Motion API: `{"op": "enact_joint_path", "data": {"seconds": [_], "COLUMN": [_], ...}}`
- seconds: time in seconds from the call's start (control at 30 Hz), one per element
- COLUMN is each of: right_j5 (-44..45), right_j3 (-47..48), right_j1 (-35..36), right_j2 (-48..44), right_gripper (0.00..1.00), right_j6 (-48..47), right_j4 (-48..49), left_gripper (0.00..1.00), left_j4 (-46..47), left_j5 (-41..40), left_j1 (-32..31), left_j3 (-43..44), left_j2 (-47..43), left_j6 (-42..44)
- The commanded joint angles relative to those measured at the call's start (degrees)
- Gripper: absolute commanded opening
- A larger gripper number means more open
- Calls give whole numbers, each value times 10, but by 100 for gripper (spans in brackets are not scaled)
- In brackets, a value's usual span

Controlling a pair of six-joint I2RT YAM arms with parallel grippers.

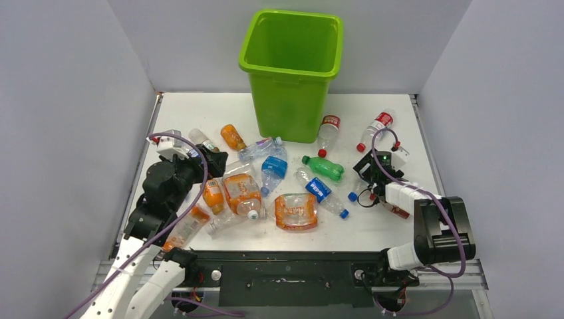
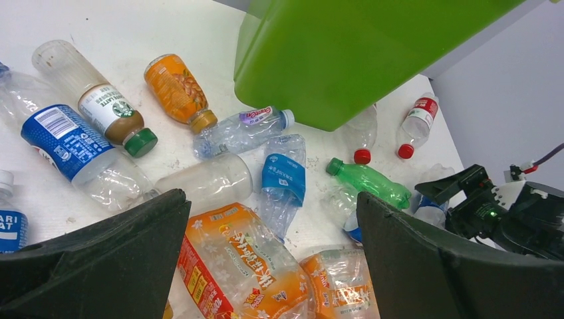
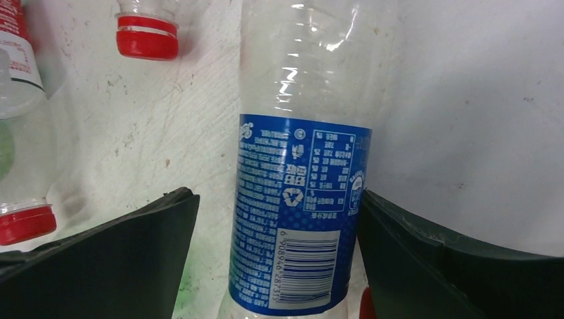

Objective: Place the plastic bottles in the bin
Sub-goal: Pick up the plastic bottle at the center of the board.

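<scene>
Left gripper (image 1: 214, 159): jaws wide apart, nothing held; hangs high over the left cluster, probably lining up a pick
Left cluster: crushed orange-labelled bottle (image 2: 243, 262) lies directly below the jaws; brown green-capped bottle (image 2: 100, 106) and small orange bottle (image 2: 174, 86) lie beyond; all flat on the bench (image 1: 199, 109)
Bin (image 1: 289, 100): upright at the far middle of the bench, mouth upward so bottles can be dropped in; no bottle shows inside, floor hidden
Middle: green bottle (image 1: 324, 167) on its side near the bin's foot
Right gripper (image 3: 278, 199): jaws apart, straddling a clear blue-labelled bottle (image 3: 299, 219), one finger close at each side, not yet clamped; contact cannot be told; set square across the body, judged good for a firm squeeze
Progress: bottles lie scattered, looks early
</scene>
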Motion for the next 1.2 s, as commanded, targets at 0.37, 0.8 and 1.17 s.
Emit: {"op": "enact_joint_path", "data": {"seconds": [0.37, 0.8, 1.17], "right_j5": [-9, -203, -324], "right_j3": [43, -11, -22], "right_j1": [53, 255, 308], "right_j2": [-130, -539, -435], "right_gripper": [34, 37, 33], "right_j6": [-6, -108, 21], "right_j4": [-13, 83, 388], "left_gripper": [96, 96, 96], "left_j4": [50, 161, 365], "left_j5": [6, 251, 359], "left_j1": [-3, -37, -213], "left_j3": [-14, 11, -13], "left_j2": [-23, -27, 67], "left_j6": [1, 18, -39]}}
